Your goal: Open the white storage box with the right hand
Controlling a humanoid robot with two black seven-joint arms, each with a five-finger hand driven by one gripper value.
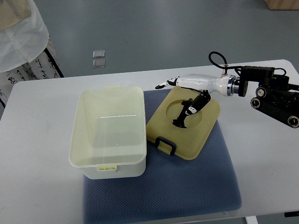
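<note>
The white rectangular plastic storage box (pixel 110 133) is seen open on the blue mat (pixel 187 186), its cream lid (pixel 184 126) laid just right of it. The right robot hand (pixel 187 100), fingers relaxed and empty, is held over the lid; opening appears done.

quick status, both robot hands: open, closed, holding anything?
Left robot hand: not in view.
Right robot hand: above the lid beside the open white storage box; grip cannot be told.
</note>
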